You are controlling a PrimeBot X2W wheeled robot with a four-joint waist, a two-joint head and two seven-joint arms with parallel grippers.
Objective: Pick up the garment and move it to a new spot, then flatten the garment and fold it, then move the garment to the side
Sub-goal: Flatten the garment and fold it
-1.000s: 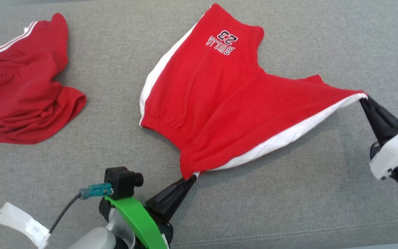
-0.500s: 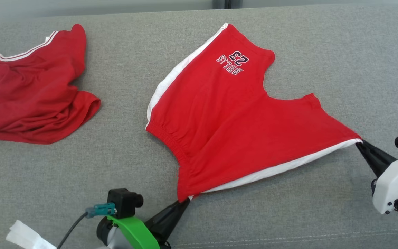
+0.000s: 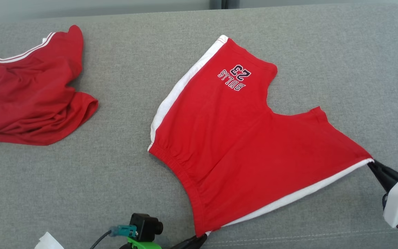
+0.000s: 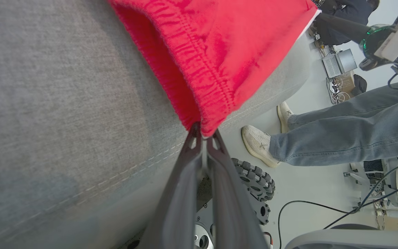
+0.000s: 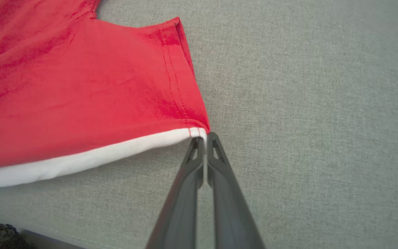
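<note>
Shorts [image 3: 240, 148] spread on the grey cushion [image 3: 81, 193], held at both ends of their near edge.
They lie right of centre, one leg pointing far and the other right, with the white-striped side drawn in a line from near centre out to the right. The left gripper [image 4: 202, 135] is pinched on the waistband corner at the near end, and the right gripper [image 5: 204, 138] is pinched on the hem corner at the right end. All the cloth lies far and left of that line, so flattening likely needs a pull nearward and apart. Another red garment [image 3: 29, 103] sits well apart, far left.
</note>
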